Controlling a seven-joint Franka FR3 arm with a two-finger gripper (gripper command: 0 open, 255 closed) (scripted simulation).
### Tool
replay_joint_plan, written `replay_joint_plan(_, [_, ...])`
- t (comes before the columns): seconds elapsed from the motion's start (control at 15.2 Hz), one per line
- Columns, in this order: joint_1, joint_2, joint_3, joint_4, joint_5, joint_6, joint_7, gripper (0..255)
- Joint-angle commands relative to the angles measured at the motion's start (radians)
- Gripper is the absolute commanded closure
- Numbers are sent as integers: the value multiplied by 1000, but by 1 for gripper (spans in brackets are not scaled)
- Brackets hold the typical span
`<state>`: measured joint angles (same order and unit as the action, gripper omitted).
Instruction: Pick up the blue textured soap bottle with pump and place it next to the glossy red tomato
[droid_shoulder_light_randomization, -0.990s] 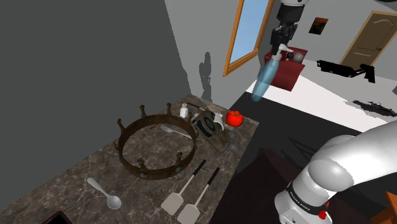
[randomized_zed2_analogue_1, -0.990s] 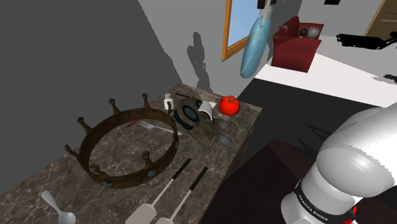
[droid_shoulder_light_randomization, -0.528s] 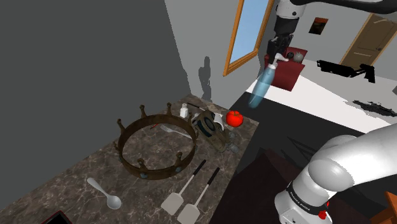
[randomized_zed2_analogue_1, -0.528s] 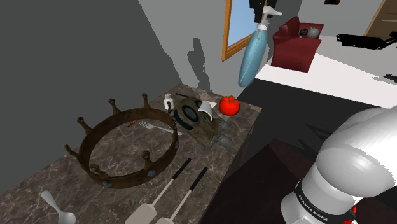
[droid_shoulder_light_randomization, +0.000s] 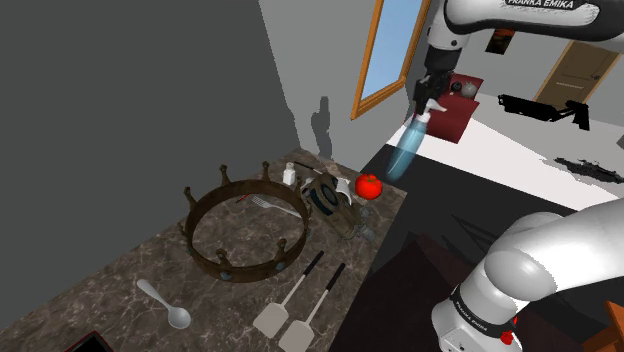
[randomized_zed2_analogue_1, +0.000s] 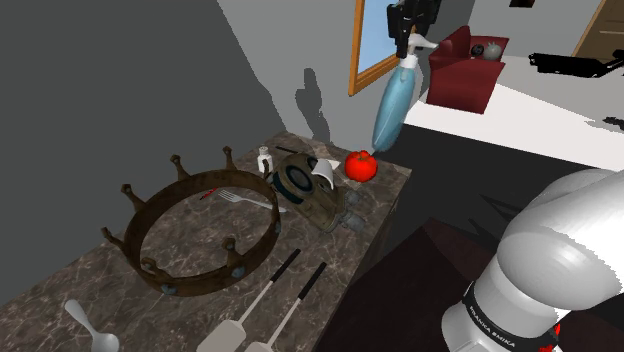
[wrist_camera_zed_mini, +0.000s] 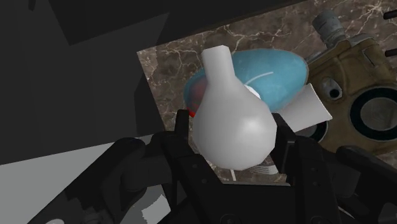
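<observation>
Wrist view shows the fingers (wrist_camera_zed_mini: 294, 156) clamped on the white pump (wrist_camera_zed_mini: 232, 127) of the blue soap bottle (wrist_camera_zed_mini: 280, 76) above the tomato (droid_shoulder_light_randomization: 368, 185).

A blue soap bottle (droid_shoulder_light_randomization: 404, 152) is held aloft, tilted, clasped at its white pump by the black gripper (droid_shoulder_light_randomization: 430, 99); a red tomato (droid_shoulder_light_randomization: 368, 185) is seen below-left, at the marble counter's (droid_shoulder_light_randomization: 120, 275) far end; a brown crown (droid_shoulder_light_randomization: 247, 228) is set mid-counter; two spatulas (droid_shoulder_light_randomization: 271, 321) are laid nearer.

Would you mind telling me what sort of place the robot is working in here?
Most likely a home, perhaps a kitchen opening onto a living area: a marbled counter carries spatulas, a spoon and a tomato, and beyond it stand a red armchair and a wooden door.
</observation>
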<state>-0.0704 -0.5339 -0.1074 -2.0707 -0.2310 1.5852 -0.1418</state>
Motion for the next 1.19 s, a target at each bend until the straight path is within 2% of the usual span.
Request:
replay_joint_plan(0.0, [-1, -9, -2, -34, -2, 26, 4, 255])
replay_joint_plan(1.12, [-5, -38, -18, -284, -21, 244, 42, 255])
